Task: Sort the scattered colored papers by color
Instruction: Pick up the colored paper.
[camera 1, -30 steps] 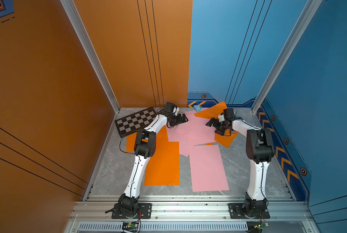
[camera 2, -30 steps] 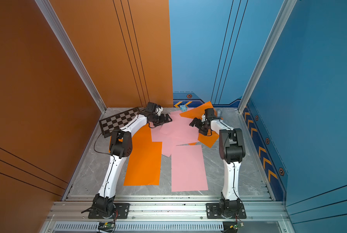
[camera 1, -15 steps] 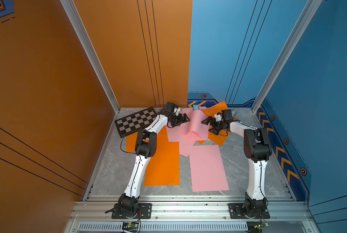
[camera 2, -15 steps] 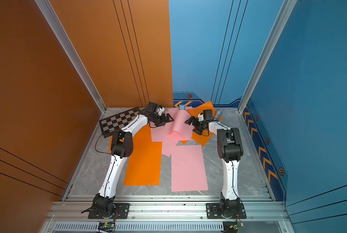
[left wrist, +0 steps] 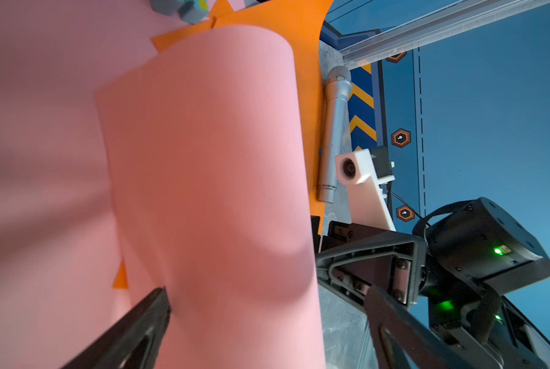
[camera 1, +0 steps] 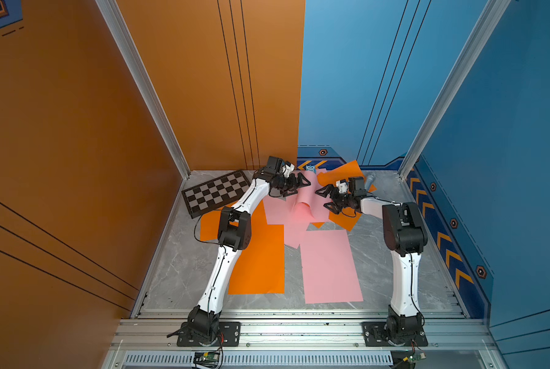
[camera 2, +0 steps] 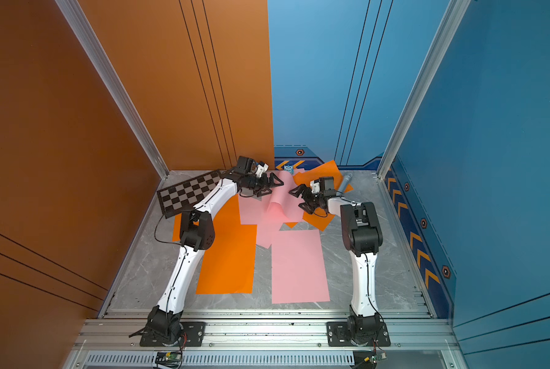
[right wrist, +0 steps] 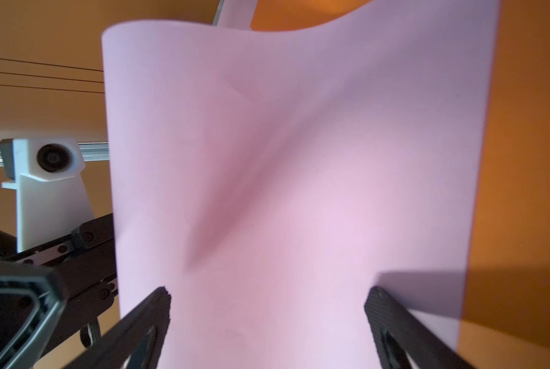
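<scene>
Arms, two, white with black joints, both reaching from the near rail to the far end of the counter (camera 1: 177,271).

Pose, left arm: elbow raised, forearm sloping forward and down, wrist turned inward. The left hand (camera 1: 301,188) sits low over the papers and points toward its opposite, jaws spread wide, nothing pinched.

Pose, right arm: lower link upright, forearm bent inward and nearly level. The right hand (camera 1: 321,198) faces the left one, jaws likewise wide apart, gripping nothing.

Between the two hands: one pink sheet (camera 1: 302,207), buckled upward into an arch, its side edges lying at the open jaws. In the left wrist view the arch stands between the fingers (left wrist: 152,319). In the right wrist view the same sheet (right wrist: 283,159) rises between that hand's fingers (right wrist: 392,319). Whether the fingers touch the edges cannot be told.

Other papers:
- Flat pink sheet (camera 1: 329,265), front centre.
- More pink, overlapped beneath the arch; count unclear.
- Large orange sheet (camera 1: 257,255), left side, partly hidden by the left arm.
- Orange paper (camera 1: 340,172) under and behind the right hand; one sheet or two, unclear.

Sundries:
- Checkered board (camera 1: 216,193), far left, its near edge meeting orange paper.
- Grey microphone (camera 1: 370,180), far right, partly behind the right wrist.
- Small blue object (camera 1: 310,167) at the back wall, too small to identify.

Wrist views are blurred at close range.
</scene>
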You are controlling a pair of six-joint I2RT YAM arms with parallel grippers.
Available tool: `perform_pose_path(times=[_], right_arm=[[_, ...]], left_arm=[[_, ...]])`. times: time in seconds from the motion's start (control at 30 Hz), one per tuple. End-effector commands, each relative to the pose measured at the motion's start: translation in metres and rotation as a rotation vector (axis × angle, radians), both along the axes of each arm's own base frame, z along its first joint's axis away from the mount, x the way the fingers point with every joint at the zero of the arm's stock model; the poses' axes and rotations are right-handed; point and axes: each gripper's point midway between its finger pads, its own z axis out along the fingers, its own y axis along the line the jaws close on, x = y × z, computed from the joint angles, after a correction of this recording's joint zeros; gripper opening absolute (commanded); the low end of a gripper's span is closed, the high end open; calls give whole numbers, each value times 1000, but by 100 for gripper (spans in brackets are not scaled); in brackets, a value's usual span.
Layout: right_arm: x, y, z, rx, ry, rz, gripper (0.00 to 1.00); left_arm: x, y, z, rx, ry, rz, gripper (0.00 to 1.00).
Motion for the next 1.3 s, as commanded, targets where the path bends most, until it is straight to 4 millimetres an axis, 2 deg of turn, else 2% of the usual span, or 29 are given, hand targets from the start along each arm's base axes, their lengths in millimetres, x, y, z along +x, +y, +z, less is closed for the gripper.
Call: perform_pose_path(times=[0.0,0.27,0.43,0.5,0.57,0.67,0.87,0.97,1.1,1.13,1.27], right_arm=[[-11,7,-25,-10,65,11,98],[-20,2,-25,-40,67,21,98],[-23,-9,-24,-34,64,-11,97],[-23,-12,-22,-28,58,-17,97],[-23,-13,-18,-27,50,-16,97],[-23,-12,-11,-25,36,-12,96],[-22,-13,-1,-21,18,-13,96],[-23,-17,9,-19,0,-21,96],[-23,-26,34,-25,-43,-27,96],[-24,-28,49,-28,-70,-27,96],[-28,-41,74,-69,-116,-17,97]], left_arm=[[-12,-17,-2,-36,37,-48,98],[-31,-35,6,-77,69,-107,98],[-30,-28,4,-79,96,-93,100],[-29,-22,-2,-64,100,-81,96],[-29,-18,-5,-55,100,-78,88],[-29,-16,-12,-48,117,-71,68],[-29,-10,-21,-25,127,-53,49],[-27,-6,-15,-20,109,-46,43],[-24,1,1,-39,75,-58,37],[-25,2,5,-48,69,-67,36],[-29,6,18,-83,48,-106,33]])
